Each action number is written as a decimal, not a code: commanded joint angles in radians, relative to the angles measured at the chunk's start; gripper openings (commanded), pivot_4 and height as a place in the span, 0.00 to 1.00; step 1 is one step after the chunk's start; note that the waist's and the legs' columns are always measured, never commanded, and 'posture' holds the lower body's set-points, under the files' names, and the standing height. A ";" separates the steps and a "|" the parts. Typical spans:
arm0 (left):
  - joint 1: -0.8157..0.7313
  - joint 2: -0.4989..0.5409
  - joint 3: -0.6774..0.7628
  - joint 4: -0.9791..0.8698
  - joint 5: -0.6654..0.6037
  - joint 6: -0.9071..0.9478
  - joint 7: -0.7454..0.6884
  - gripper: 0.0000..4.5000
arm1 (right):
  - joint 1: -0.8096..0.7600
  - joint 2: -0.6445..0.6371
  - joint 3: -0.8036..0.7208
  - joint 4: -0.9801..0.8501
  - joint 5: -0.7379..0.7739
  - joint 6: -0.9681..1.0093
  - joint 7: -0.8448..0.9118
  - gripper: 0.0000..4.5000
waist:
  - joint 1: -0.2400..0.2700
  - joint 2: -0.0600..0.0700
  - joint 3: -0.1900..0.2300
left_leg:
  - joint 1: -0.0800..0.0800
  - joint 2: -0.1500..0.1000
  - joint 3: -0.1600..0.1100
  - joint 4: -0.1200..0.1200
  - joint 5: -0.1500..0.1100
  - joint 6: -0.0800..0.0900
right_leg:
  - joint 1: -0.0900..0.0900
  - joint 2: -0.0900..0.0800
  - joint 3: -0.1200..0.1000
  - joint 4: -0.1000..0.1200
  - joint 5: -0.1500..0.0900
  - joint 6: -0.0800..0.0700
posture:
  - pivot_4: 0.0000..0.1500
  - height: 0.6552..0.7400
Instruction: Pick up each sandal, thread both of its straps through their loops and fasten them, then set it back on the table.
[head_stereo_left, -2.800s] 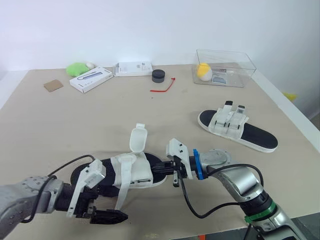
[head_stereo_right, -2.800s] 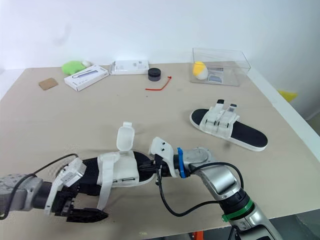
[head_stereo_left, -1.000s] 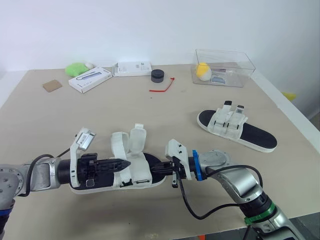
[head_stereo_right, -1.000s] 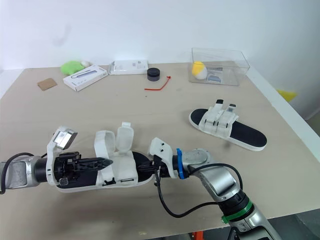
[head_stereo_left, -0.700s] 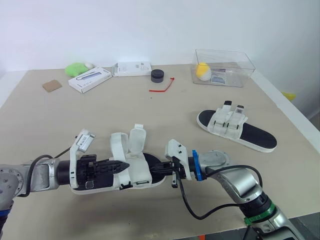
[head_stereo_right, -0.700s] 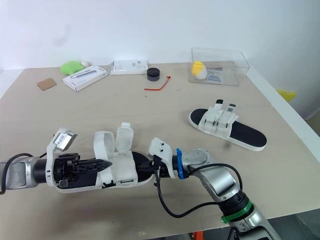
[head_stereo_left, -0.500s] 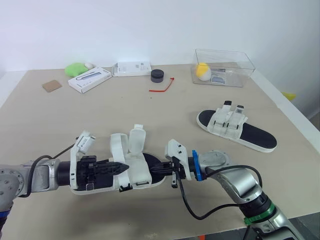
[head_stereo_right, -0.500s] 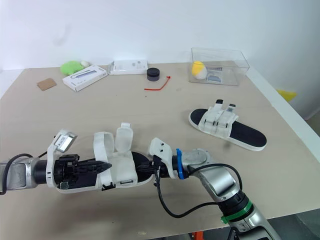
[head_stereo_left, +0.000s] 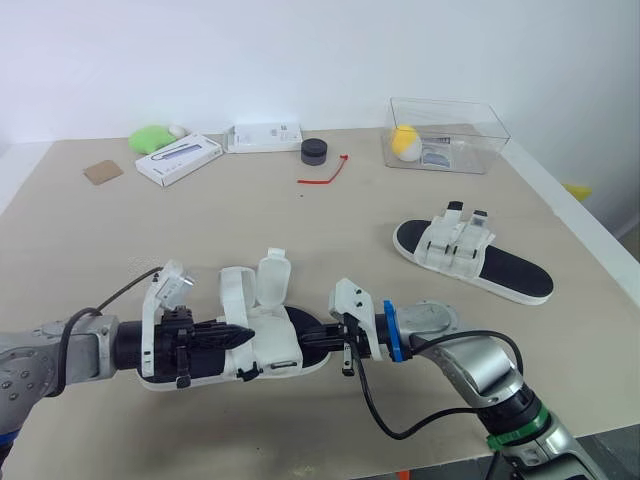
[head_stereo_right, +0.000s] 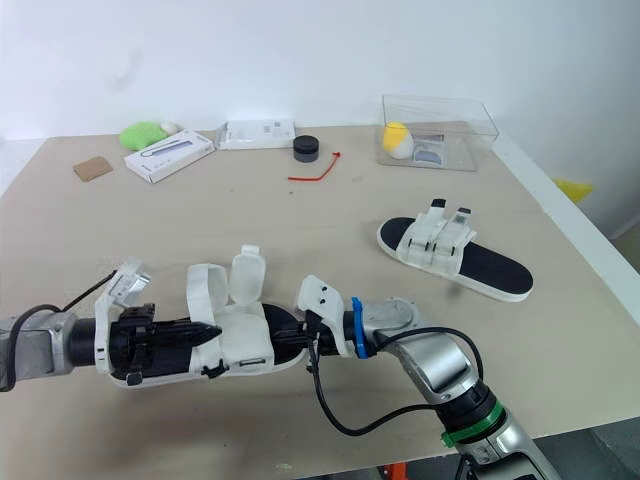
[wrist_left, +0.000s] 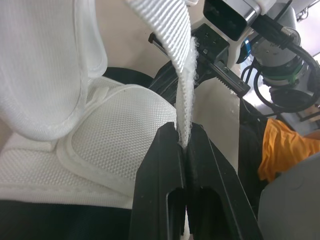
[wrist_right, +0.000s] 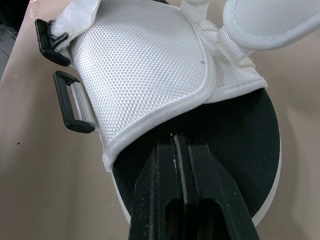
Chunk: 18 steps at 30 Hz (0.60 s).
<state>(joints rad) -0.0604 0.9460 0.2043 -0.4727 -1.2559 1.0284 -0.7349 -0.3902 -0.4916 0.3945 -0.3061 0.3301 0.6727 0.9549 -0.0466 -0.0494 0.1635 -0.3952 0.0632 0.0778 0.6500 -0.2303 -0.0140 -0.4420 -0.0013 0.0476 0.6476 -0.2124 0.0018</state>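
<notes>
White woven strap (wrist_left: 183, 75) is pinched tight in the left gripper (wrist_left: 183, 134), ready for threading. The right gripper (wrist_right: 182, 146) presses on the sole of the black-soled white mesh sandal (head_stereo_left: 275, 345), steadying it near the beige desk's (head_stereo_left: 300, 230) front.

Near sandal (head_stereo_left: 278, 346) has white straps (head_stereo_left: 271, 276) standing open; far sandal (head_stereo_left: 512, 273) rests flat.

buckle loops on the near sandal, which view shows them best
Right wrist view: both black loops sit close beside the mesh flap. Eye views give small dark specks along the sandal.
</notes>
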 joint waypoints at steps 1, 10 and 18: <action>0.014 0.009 0.031 -0.037 -0.007 0.001 -0.023 0.00 | 0.007 0.003 0.017 0.018 -0.009 0.009 -0.007 0.00 | 0.000 0.000 0.000 | 0.000 0.000 0.000 0.000 0.000 0.000 | 0.000 0.000 0.000 0.000 0.000 0.000 | 1.00 1.00; 0.074 0.037 -0.008 -0.121 0.043 -0.014 -0.084 0.00 | 0.008 0.009 0.016 0.021 -0.008 0.010 -0.006 0.00 | -0.001 0.000 0.000 | 0.000 0.001 0.000 -0.001 -0.001 -0.001 | 0.000 0.001 0.000 0.000 -0.001 -0.001 | 1.00 1.00; 0.111 0.040 -0.059 -0.145 0.177 -0.079 -0.111 0.00 | 0.010 0.009 0.016 0.017 -0.006 0.014 -0.008 0.00 | -0.001 0.000 0.000 | 0.003 0.000 0.001 -0.007 -0.001 -0.001 | 0.000 0.001 0.001 0.000 -0.003 -0.003 | 1.00 1.00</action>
<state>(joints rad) 0.0311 0.9694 0.1716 -0.5867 -1.1110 0.9447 -0.8259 -0.3900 -0.4785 0.4002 -0.3054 0.3316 0.6725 0.9569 -0.0476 -0.0495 0.1634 -0.3915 0.0635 0.0787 0.6429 -0.2310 -0.0152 -0.4419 -0.0002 0.0489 0.6475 -0.2155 -0.0012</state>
